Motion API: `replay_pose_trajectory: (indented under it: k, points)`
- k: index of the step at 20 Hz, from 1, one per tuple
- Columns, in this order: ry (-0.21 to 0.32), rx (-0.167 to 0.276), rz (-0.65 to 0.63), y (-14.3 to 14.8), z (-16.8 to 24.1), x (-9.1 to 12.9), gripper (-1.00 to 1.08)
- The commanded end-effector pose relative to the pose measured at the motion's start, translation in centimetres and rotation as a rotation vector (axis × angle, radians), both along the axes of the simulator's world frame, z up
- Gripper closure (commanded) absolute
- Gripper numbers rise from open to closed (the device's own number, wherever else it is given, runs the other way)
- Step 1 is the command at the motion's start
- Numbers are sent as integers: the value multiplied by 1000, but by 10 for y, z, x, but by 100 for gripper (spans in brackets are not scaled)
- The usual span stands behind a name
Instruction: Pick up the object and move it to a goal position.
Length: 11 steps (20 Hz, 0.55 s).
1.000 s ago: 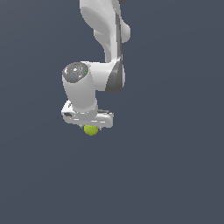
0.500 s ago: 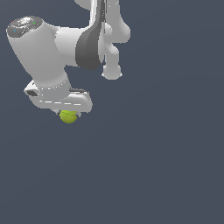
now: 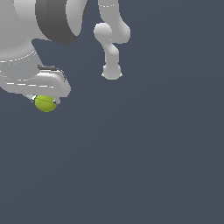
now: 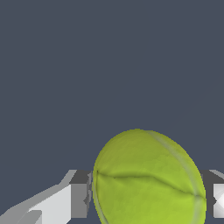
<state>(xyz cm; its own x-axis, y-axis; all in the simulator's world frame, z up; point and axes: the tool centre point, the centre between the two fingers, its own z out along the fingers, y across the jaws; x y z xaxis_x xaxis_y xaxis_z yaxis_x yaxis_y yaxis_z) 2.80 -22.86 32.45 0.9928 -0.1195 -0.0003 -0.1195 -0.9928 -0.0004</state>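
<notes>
Between the jaws: one yellow-green ball [image 4: 148, 179], faint seam line across it, pressed on both sides by the fingers [image 4: 78, 194]. I log the white gripper [image 3: 45, 99] as closed on the ball, which protrudes just below the jaws in the exterior view. Containers: I see none. Background: plain dark grey.

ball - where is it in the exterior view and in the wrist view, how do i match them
Exterior view: the ball hangs just under the white gripper, near the exterior view's left edge, above mid-height.
Wrist view: the ball fills much of the close foreground, held between the two jaws, a faint seam across it.
Shared landmark: the gripper clamped on either side of the ball.
</notes>
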Motion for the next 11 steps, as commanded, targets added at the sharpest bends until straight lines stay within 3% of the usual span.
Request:
replay_pose_trajectory:
  k: [1, 11]
  points:
    - [0, 0, 1, -8, 11, 1, 108]
    - [0, 0, 1, -20, 26, 2, 108]
